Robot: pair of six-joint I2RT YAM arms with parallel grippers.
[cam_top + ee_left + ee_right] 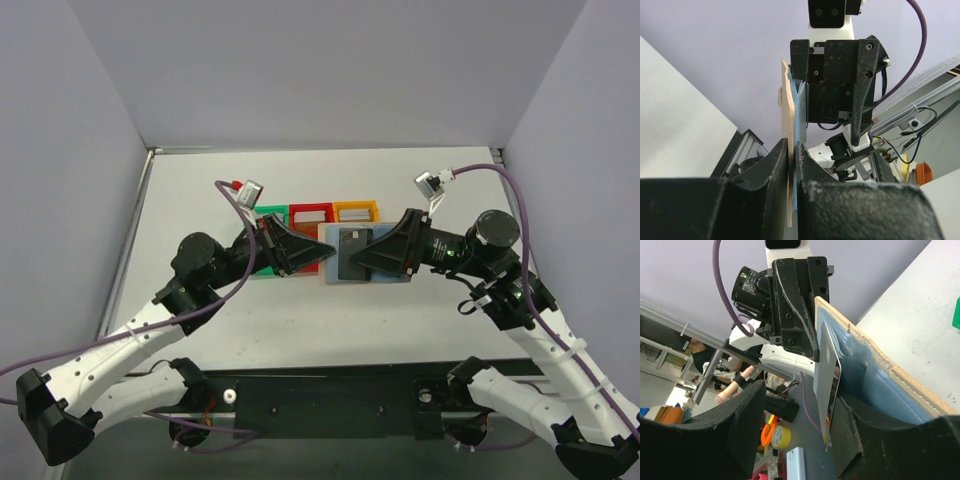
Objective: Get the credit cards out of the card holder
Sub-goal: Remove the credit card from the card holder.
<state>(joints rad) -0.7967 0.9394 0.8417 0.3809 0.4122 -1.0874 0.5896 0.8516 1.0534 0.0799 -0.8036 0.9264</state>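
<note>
At the centre of the top view, the open holder (333,238) sits between the two claws, just below a row of green (265,215), red (310,213) and orange (356,210) bins on the white tabletop (200,190). It does not touch the tabletop. The left claw (318,255) reaches in from the left and is clenched on the holder's left edge; its wrist view shows the tan cover and blue lining pinched between both fingers (777,165). The right claw (362,260) comes from the right with its jaws apart. A card (826,370) stands partway out of the blue pocket, between those jaws and close against one finger (845,435), with a wide gap to the other. From above, the card looks dark.
</note>
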